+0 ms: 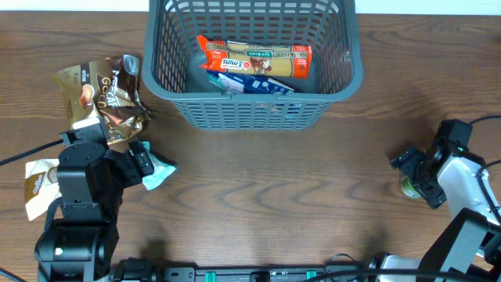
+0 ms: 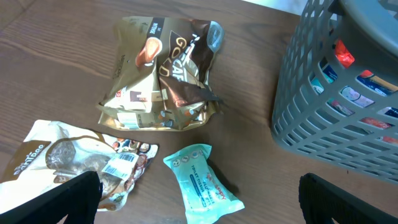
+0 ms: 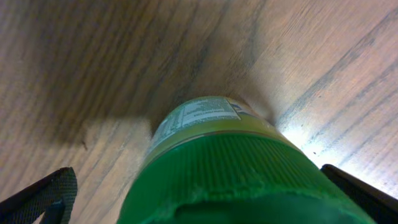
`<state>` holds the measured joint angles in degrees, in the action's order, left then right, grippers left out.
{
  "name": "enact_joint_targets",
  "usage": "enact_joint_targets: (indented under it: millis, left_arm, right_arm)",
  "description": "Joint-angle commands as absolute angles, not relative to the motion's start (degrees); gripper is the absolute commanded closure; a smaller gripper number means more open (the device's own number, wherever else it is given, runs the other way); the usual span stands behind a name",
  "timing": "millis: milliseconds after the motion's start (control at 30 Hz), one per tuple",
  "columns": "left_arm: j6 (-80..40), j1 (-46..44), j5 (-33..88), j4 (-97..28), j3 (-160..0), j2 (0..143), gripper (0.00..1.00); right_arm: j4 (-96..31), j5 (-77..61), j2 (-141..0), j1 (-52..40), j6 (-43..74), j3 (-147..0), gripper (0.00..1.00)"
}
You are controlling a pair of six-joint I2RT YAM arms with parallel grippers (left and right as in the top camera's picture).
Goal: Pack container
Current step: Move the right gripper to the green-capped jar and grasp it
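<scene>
Basket (image 1: 354, 74) sits far centre, with packets (image 1: 254, 59) inside. Your left gripper (image 2: 198, 198) is released, spread above the teal packet (image 2: 202, 180) at near left. Your right gripper (image 3: 199, 202) straddles the green-capped jar (image 3: 208, 121) at near right, jaws apart, not clenched.

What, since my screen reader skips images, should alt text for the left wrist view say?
A crumpled gold-and-brown snack bag lies on the wooden table, with a teal packet and a white pouch nearer the camera. The grey container stands at right, packets showing through its slots.
</scene>
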<state>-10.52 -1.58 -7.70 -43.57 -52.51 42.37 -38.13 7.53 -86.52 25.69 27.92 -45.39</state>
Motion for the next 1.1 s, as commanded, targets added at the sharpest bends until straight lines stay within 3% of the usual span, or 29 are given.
enact_joint_targets:
  millis: [0, 200, 367, 433, 500, 1067]
  left_arm:
    - [-10.83, -1.30, -7.92, -44.21, -53.71, 42.22, 0.02]
    - [-10.83, -1.30, -7.92, -44.77, -53.71, 42.22, 0.01]
    - [-10.83, -1.30, -7.94, -44.75, -53.71, 42.22, 0.01]
    - [-10.83, -1.30, -7.94, -44.73, -53.71, 42.22, 0.01]
    - [-10.83, -1.30, -7.94, -44.73, -53.71, 42.22, 0.01]
    - [-10.83, -1.30, -7.94, -44.73, -53.71, 42.22, 0.01]
  right_arm:
    - [-36.95, 8.60, -86.28, 25.85, 28.71, -44.62, 0.09]
    - [-36.14, 8.60, -86.28, 25.85, 28.71, -44.60, 0.44]
    - [-35.55, 8.60, -86.26, 25.85, 28.69, -44.62, 0.64]
    - [-35.24, 8.60, -86.26, 25.85, 28.69, -44.62, 0.76]
    - [-34.26, 8.60, -86.26, 25.85, 28.69, -44.69, 0.97]
    - [-38.89, 8.23, -86.04, 23.55, 23.70, -64.31, 0.99]
